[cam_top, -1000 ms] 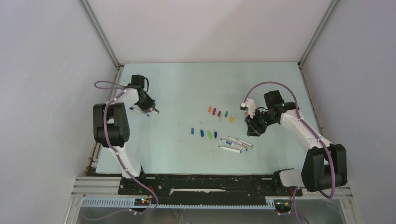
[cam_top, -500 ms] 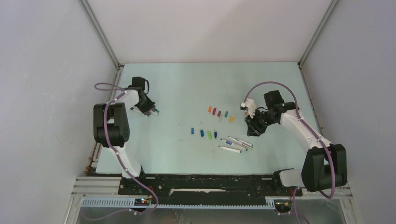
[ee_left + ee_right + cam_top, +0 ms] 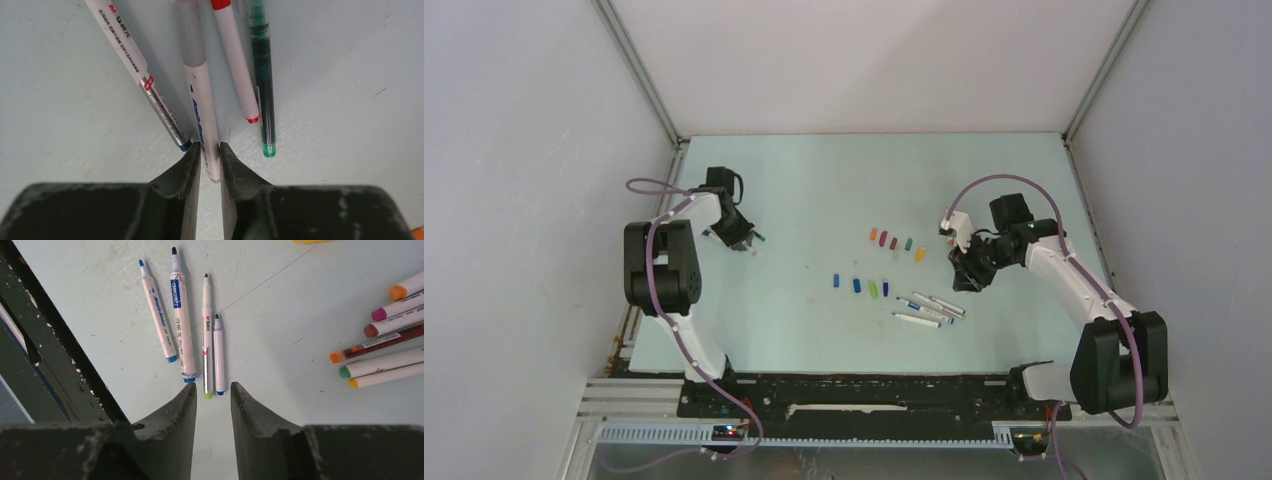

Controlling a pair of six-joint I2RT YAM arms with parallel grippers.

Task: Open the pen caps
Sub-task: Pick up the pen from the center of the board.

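Several loose pen caps lie mid-table in two rows: an orange-to-yellow row [image 3: 894, 242] and a blue-and-green row [image 3: 860, 285]. Several uncapped pens [image 3: 929, 308] lie just beyond my right gripper [image 3: 214, 390], which hovers open with nothing between its fingers. At the far left, my left gripper [image 3: 210, 150] is shut on the tail of a white pen [image 3: 202, 115]. That pen still wears its grey cap [image 3: 189, 35]. Beside it lie a silver-banded pen [image 3: 142, 75], a red-ended pen [image 3: 235, 65] and a green pen [image 3: 263, 85].
More pens with coloured ends [image 3: 395, 345] lie at the right edge of the right wrist view. The table's left edge runs close to the left gripper [image 3: 746, 240]. The right gripper [image 3: 969, 275] hangs right of the cap rows. Grey walls enclose the table.
The left gripper's jaws have narrowed onto the white pen, and the gripper has shifted slightly. The right arm has not moved.
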